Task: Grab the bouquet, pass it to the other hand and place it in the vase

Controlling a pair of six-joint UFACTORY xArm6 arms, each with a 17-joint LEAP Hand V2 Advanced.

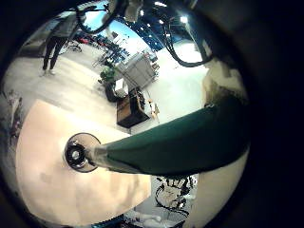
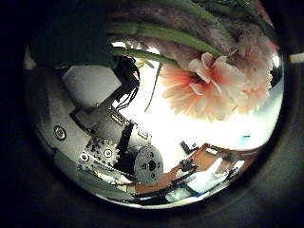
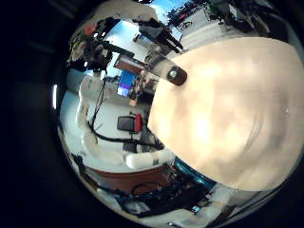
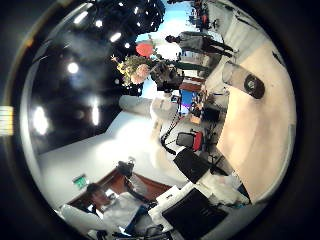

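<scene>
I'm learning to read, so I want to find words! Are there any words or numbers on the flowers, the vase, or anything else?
No words can be read here.
bouquet: no writing shows on its flowers or its wrapped stem.
vase: no label shows.
small sign on the room's wall: too small to read.

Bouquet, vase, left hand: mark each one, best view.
bouquet (image 2: 217, 84): left thumb side palm view, on the pink bloom's petals.
vase (image 1: 80, 152): left little finger side palm view, on its rim, just beyond the bouquet's green wrap.
left hand (image 2: 112, 142): left thumb side palm view, on its geared finger parts.
</scene>
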